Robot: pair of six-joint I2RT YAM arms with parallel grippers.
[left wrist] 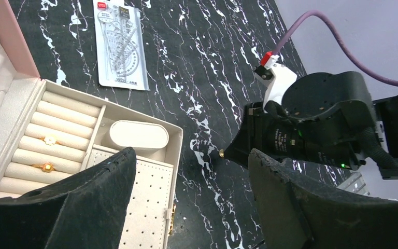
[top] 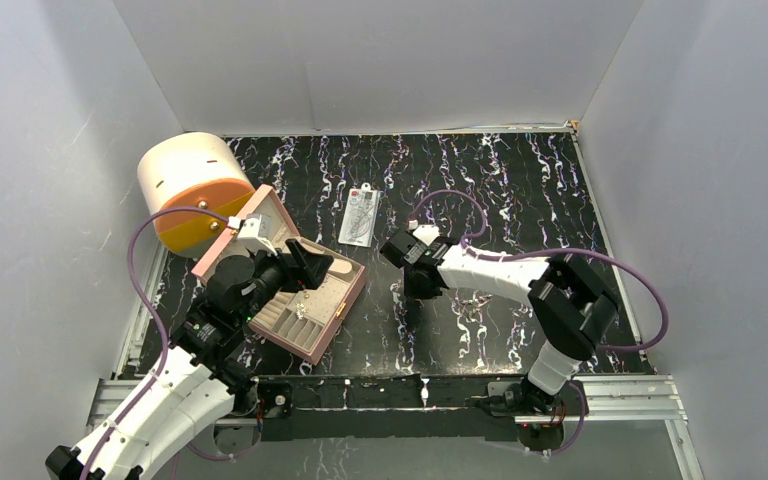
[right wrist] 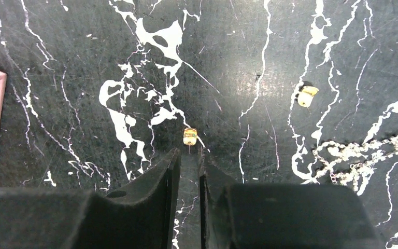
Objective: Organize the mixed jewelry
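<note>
A tiny gold stud [right wrist: 189, 136] lies on the black marbled table, its thin pin reaching between the tips of my right gripper [right wrist: 189, 155]. The jaws stand a narrow gap apart, wider than the pin. In the left wrist view the same stud [left wrist: 222, 153] shows at those fingertips. Another stud [right wrist: 307, 96] and a thin chain [right wrist: 357, 155] lie to the right. My left gripper [left wrist: 192, 207] hangs wide open and empty over the right edge of the open pink box [left wrist: 179, 140], where two gold rings [left wrist: 49, 140] sit in the roll slots.
A clear flat packet with a white card [top: 360, 215] lies behind the box [top: 350, 290]. A large cream and orange cylinder [top: 195, 190] stands at the back left. The chain [top: 475, 300] lies under the right arm. White walls close in three sides.
</note>
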